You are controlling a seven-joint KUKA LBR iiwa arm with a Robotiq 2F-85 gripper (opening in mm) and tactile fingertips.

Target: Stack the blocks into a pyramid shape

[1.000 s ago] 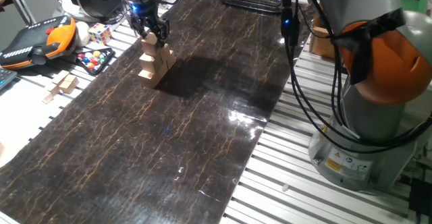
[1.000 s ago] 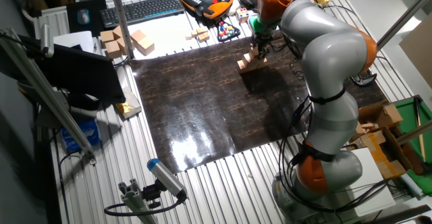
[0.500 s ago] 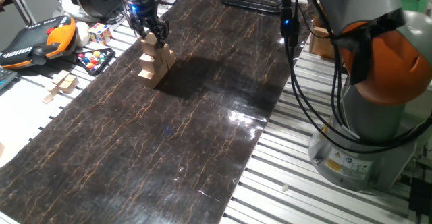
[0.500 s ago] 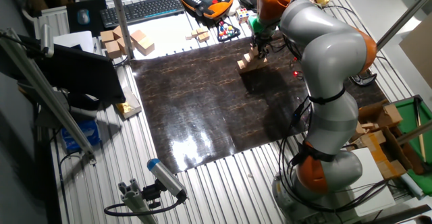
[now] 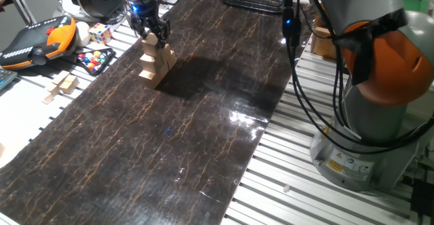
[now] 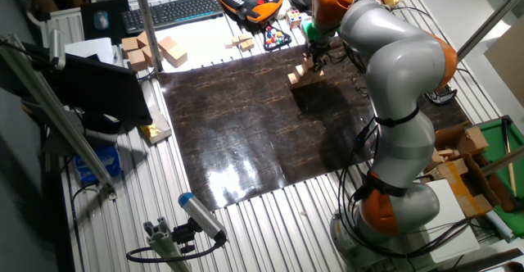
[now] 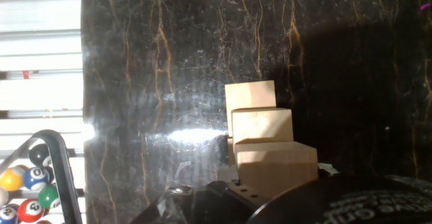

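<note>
We cannot tell whether our gripper's [image 5: 150,34] jaws grasp or merely straddle the top cube. The blocks [image 5: 154,61], plain light-tan wooden cubes, stand stacked in stepped tiers on the dark marbled mat [image 5: 203,116], near its edge beside the tray of billiard balls [image 5: 95,60].

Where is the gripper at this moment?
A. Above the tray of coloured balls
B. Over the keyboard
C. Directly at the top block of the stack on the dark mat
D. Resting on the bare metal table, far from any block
C: the gripper is right at the top block of the stack on the dark mat.
</note>
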